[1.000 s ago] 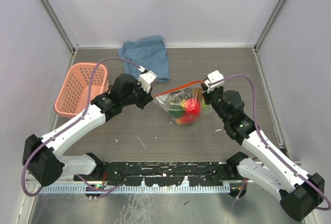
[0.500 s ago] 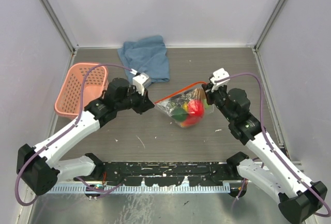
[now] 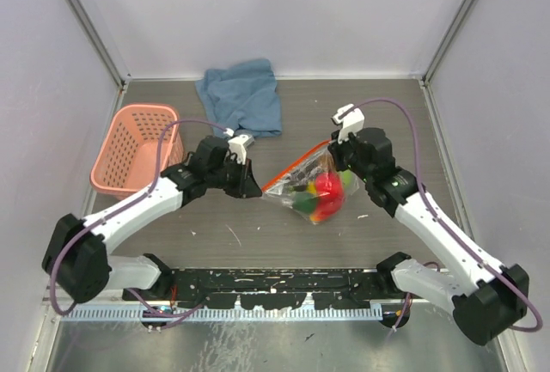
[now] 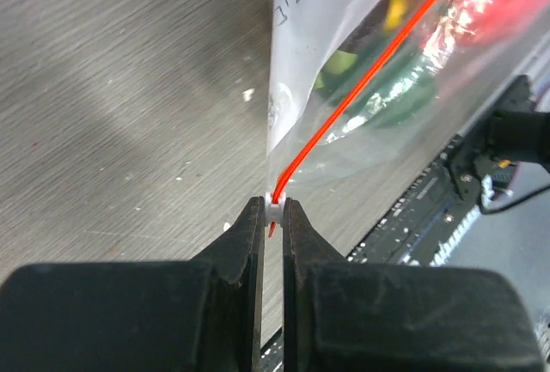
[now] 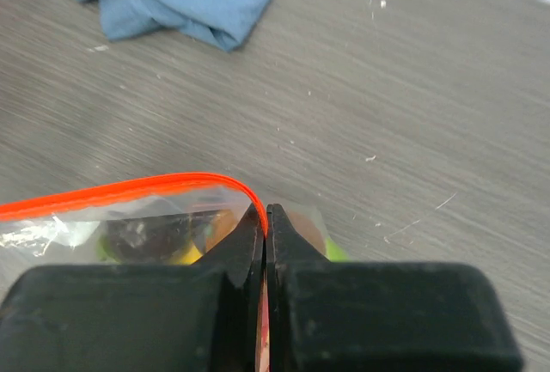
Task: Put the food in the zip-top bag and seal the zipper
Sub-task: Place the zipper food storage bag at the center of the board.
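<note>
Nearest to you, the left gripper (image 4: 273,209) was clamped on the small white end piece (image 4: 275,210) of the zipper (image 3: 296,166), its two black fingers almost meeting around it. From that pinch the thin red-orange strip ran diagonally across the dark, brushed-grain table (image 3: 258,226), its long axis pointing from near-left to far-right. At the far-right end your right gripper (image 5: 265,217) was closed on the strip's other corner, fingers pressed together with the plastic between them. The zip-top bag (image 3: 309,185) sat between the two grippers, near the middle of the table, its clear, crinkled, glossy body sagging to the near-right side of the strip; whether it touched the table could not be told. The food (image 3: 326,187) lay bunched inside it: smooth rounded pieces, a shiny red one most visible, with green, yellow and a dark one beside it. Farther back on the left stood a pink lattice plastic basket (image 3: 125,112), and beyond it, by the back wall, lay a crumpled soft blue cloth (image 3: 245,93).
</note>
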